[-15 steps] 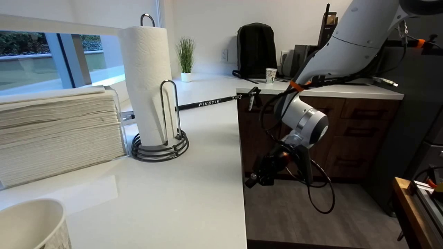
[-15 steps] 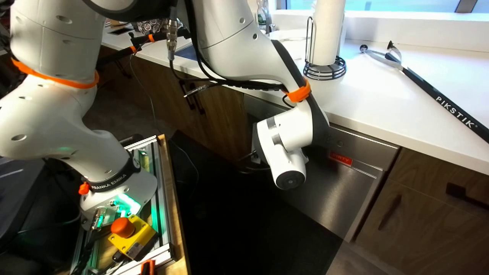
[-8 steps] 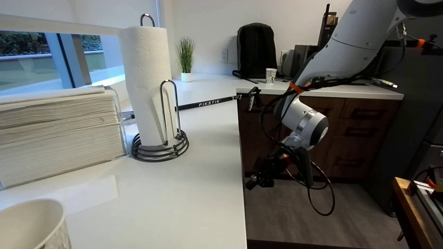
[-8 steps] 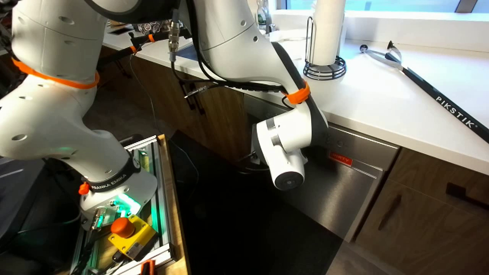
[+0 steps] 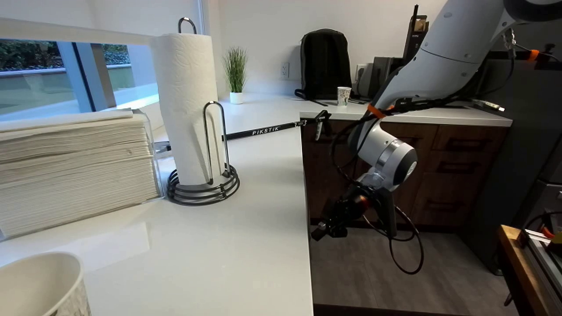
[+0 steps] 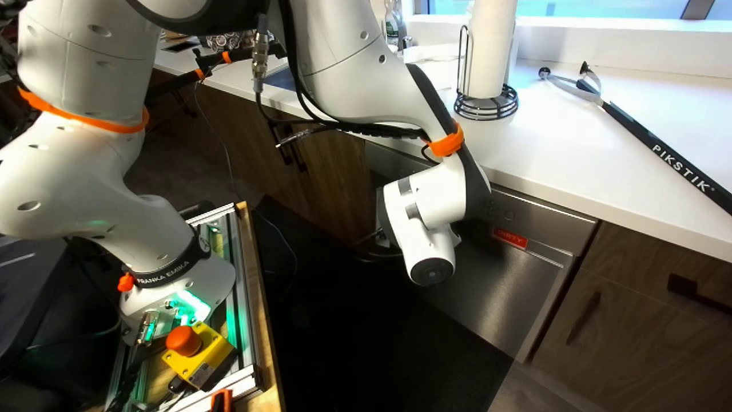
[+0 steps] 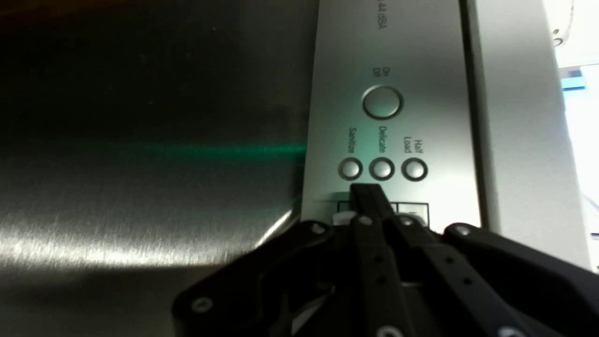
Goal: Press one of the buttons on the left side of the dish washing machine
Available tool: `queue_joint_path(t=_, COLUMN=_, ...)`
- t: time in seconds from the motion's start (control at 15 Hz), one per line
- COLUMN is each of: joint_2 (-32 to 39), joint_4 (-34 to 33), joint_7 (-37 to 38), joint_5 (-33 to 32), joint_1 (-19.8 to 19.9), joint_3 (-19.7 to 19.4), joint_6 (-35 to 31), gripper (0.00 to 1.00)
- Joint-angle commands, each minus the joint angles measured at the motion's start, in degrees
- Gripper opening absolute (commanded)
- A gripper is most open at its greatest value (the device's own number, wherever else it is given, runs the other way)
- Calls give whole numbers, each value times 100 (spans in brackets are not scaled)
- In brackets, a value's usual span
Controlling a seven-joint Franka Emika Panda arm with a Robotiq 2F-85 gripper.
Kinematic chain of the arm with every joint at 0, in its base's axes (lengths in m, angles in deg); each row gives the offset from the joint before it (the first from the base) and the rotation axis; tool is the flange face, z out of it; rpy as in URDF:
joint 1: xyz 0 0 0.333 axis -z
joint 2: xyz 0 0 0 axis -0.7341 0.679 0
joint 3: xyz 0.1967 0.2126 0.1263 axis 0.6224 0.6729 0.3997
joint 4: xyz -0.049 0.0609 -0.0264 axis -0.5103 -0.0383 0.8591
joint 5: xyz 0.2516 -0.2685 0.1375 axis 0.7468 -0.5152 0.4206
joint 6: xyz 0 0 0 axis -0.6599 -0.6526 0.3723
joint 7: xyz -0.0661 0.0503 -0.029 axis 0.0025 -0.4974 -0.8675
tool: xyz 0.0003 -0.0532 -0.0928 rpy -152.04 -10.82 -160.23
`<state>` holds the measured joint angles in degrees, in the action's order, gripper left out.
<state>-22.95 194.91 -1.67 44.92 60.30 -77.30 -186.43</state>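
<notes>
The dishwasher [image 6: 503, 292] has a steel door under the counter in an exterior view. In the wrist view its panel [image 7: 430, 51] shows a large On/Off button [image 7: 382, 102] and three small buttons: Sanitize [image 7: 350, 169], Delicate [image 7: 381, 169] and Half Load [image 7: 414, 169]. My gripper [image 7: 366, 187] is shut and empty, its fingertips together. They appear just below the Sanitize and Delicate buttons in the picture, over a black-outlined display. I cannot tell whether they touch the panel. The gripper also shows in an exterior view [image 5: 319, 231], beside the counter edge; in the other it is hidden behind the arm.
The white counter [image 5: 246, 245] overhangs the dishwasher. On it stand a paper towel roll [image 5: 186, 109], a stack of paper towels [image 5: 74, 171], a cup [image 5: 44, 285] and a black PIKSTIK reacher [image 6: 657, 149]. A red DIRTY sign [image 6: 510, 237] is on the dishwasher door.
My gripper and forearm have sunk very slightly over the first half second, and the hanging cable with them. Since then almost nothing has moved.
</notes>
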Motion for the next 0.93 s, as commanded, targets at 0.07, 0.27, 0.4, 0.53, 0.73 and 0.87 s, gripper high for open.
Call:
queue_joint_path(t=0.07, joint_2=-134, joint_4=85, joint_7=-61, joint_5=228, joint_1=-10, joint_3=-119, joint_6=176, gripper=0)
queue_joint_path(t=0.27, joint_2=-146, joint_4=53, joint_7=-47, joint_5=304, joint_1=7, joint_3=-170, joint_6=180, gripper=0)
queue_joint_path(t=0.4, joint_2=-104, joint_4=22, joint_7=-31, joint_5=334, joint_1=-28, joint_3=-184, joint_6=144, gripper=0)
queue_joint_path(t=0.53, joint_2=-63, joint_4=2, joint_7=-14, joint_5=355, joint_1=-60, joint_3=-169, joint_6=127, gripper=0)
queue_joint_path(t=0.73, joint_2=-64, joint_4=17, joint_7=16, joint_5=331, joint_1=-95, joint_3=-163, joint_6=109, gripper=0)
queue_joint_path(t=0.87, joint_2=-62, joint_4=27, joint_7=108, joint_5=240, joint_1=-125, joint_3=-173, joint_6=107, gripper=0)
